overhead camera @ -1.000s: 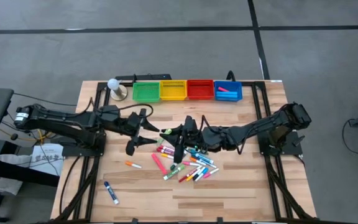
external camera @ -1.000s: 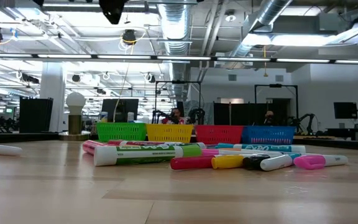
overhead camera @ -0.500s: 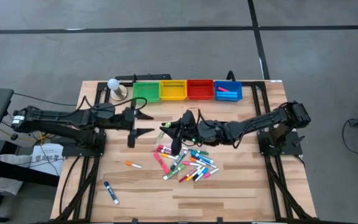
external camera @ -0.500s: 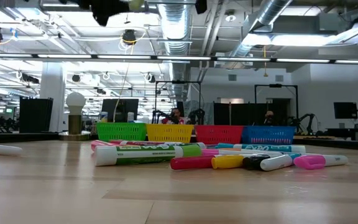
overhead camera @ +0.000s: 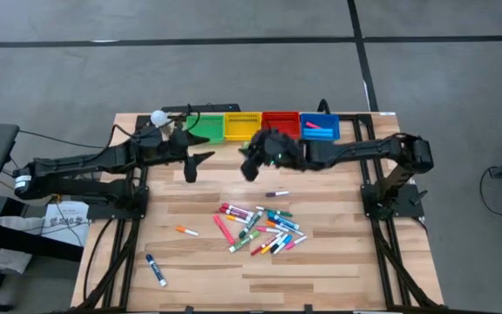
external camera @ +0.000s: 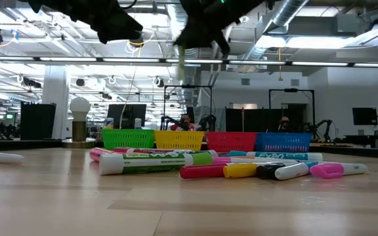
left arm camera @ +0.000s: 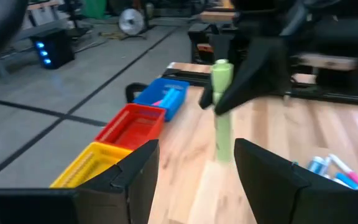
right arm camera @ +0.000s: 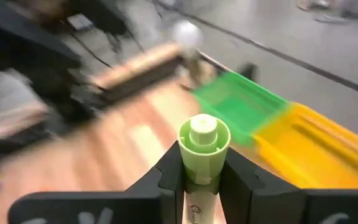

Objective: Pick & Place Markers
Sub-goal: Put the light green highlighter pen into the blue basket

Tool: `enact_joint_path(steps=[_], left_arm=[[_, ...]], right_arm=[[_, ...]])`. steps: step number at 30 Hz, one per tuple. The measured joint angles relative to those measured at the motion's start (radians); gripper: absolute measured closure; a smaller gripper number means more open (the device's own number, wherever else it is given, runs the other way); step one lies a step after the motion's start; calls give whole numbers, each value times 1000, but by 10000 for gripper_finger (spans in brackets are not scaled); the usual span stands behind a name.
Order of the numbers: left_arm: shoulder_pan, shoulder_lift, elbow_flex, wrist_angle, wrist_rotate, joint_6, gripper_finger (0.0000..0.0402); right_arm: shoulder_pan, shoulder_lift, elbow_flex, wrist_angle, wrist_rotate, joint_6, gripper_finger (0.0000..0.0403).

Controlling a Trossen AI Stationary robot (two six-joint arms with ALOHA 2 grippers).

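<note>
Above the far worktop, right gripper (overhead camera: 253,163) is gripping a green marker (right arm camera: 202,149); left gripper (overhead camera: 197,155), jaws wide, is empty.

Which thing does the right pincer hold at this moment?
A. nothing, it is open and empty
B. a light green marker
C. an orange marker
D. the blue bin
B: in the right wrist view the right pincer is shut on a light green marker, and the left wrist view shows the same marker hanging from it above the table.
</note>
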Motion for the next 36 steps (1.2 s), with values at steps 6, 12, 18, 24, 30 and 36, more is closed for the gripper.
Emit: enact_joint_path(steps=[6, 12, 18, 24, 30, 36], left_arm=[[58, 0, 0, 0, -1, -6, 193], [90, 0, 1, 1, -139, -38, 193], [121, 10, 2, 7, -179, -105, 193], [137, 45, 2, 8, -179, -106, 193], [137, 61, 2, 9, -179, -106, 193], [137, 61, 2, 8, -179, -106, 193]], right_arm=[[-157, -88, 0, -181, -56, -114, 347], [-336, -169, 0, -385, -74, -209, 346], [-521, -165, 0, -580, -70, -214, 345], [-633, -104, 0, -687, -61, -255, 345], [-661, -17, -1, -747, 2, -354, 345], [-660, 53, -1, -777, 97, -386, 340]])
